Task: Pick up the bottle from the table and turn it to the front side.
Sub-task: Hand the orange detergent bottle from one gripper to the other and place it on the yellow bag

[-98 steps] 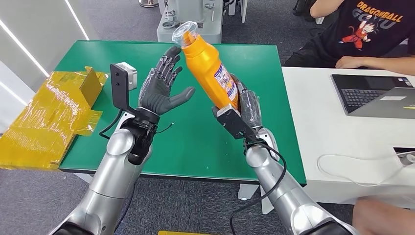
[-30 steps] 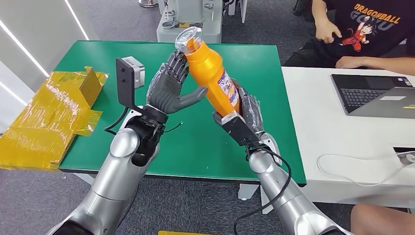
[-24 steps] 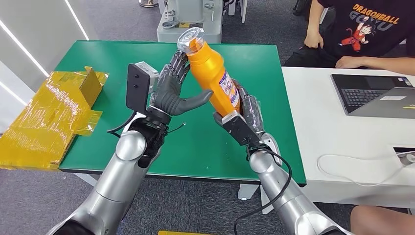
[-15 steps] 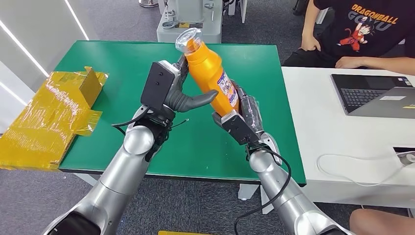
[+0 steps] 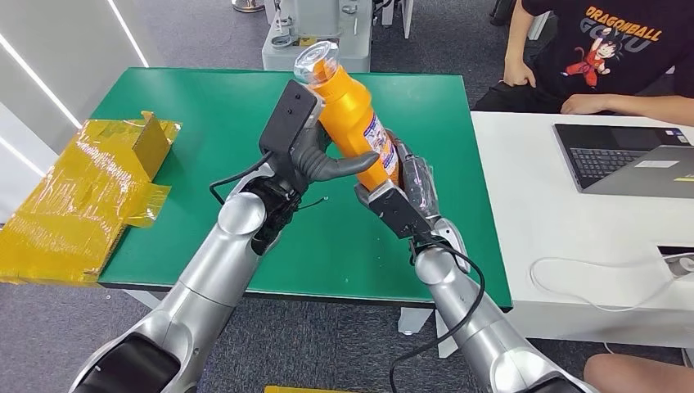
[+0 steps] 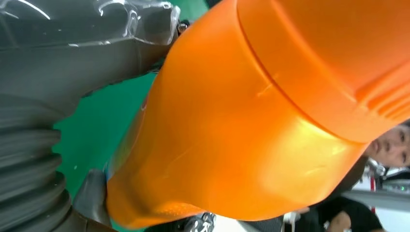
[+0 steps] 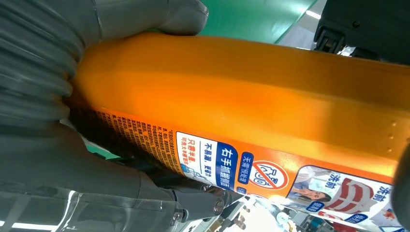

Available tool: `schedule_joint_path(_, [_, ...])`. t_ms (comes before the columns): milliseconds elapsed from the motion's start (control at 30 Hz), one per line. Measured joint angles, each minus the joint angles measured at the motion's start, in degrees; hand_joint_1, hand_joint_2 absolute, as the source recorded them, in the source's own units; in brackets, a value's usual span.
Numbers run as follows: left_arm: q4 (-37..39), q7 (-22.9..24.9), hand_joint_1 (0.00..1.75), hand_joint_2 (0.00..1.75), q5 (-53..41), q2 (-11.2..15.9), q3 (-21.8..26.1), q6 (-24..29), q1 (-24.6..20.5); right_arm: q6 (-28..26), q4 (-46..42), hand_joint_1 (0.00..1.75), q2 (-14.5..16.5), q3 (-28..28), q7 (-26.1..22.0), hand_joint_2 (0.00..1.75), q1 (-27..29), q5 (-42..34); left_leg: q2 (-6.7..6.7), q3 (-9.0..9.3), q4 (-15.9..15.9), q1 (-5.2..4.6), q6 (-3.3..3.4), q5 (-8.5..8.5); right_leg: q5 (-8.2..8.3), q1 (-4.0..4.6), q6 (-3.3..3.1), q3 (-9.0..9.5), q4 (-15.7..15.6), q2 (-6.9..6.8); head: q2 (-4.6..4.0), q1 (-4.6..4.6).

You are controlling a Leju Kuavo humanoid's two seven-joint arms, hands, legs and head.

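Bottle [image 5: 353, 115] upper centre of frame, above green desk [image 5: 164, 106], base clamped in right hand [image 5: 407, 190]; left hand [image 5: 315, 155] is still open, its thumb across the bottle's middle

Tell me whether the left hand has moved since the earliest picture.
Yes. The left hand has moved toward the robot's right across the green table, and its thumb now lies across the orange bottle, which the right hand holds from below.
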Motion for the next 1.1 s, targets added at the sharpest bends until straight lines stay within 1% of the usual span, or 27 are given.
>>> schedule_joint_path(133, [0.46,0.27,0.00,1.75,0.83,-0.19,0.33,-0.28,-0.25,-0.26,0.24,1.75,0.06,0.01,0.12,1.75,-0.22,0.21,0.00,0.00,0.00,0.00,0.00,0.00,0.00,0.00,0.00,0.00,0.00,0.00,0.00,0.01])
schedule_joint_path(300, [1.79,0.89,0.00,1.75,4.12,-1.37,1.21,0.54,-0.80,-2.10,1.56,1.75,0.11,0.07,0.43,1.75,-1.09,1.50,-0.01,0.00,0.00,0.00,0.00,0.00,0.00,0.00,0.00,0.00,0.00,-0.01,0.00,0.01])
schedule_joint_path(333, [1.88,0.89,0.06,1.75,4.34,-1.55,1.23,0.91,-0.81,-2.26,1.74,1.75,0.11,0.08,0.40,1.75,-1.21,1.59,-0.01,0.00,0.00,0.00,0.00,0.00,0.00,0.00,0.00,0.00,0.00,-0.01,0.00,0.01])
schedule_joint_path(433, [2.07,0.84,1.37,1.75,4.64,-1.98,1.24,1.63,-0.90,-2.63,2.21,1.75,0.11,0.09,0.26,1.75,-1.48,1.72,0.00,0.00,0.00,0.00,0.00,0.00,0.00,0.00,0.00,0.00,0.00,-0.01,0.00,0.01])
schedule_joint_path(467, [2.10,0.82,1.75,1.75,4.69,-2.12,1.24,1.83,-0.92,-2.73,2.33,1.75,0.11,0.09,0.19,1.75,-1.53,1.73,0.00,0.00,0.00,0.00,0.00,0.00,0.00,0.00,0.00,0.00,0.00,-0.01,0.00,0.01])
schedule_joint_path(700, [2.12,0.32,1.75,1.75,4.86,-3.20,1.24,3.81,-0.89,-3.10,2.97,1.75,0.11,0.11,0.07,1.75,-1.77,1.93,0.00,0.00,0.00,0.00,0.00,0.00,0.00,0.00,0.00,0.00,0.00,0.00,0.00,0.01])
schedule_joint_path(1100, [2.23,-0.87,1.75,1.75,5.03,-3.49,1.22,6.81,-0.55,-3.69,3.06,1.75,0.11,0.21,0.50,1.75,-1.80,2.68,0.00,0.00,0.00,0.00,0.00,0.00,0.00,0.00,0.00,-0.01,0.00,0.00,0.00,0.01])
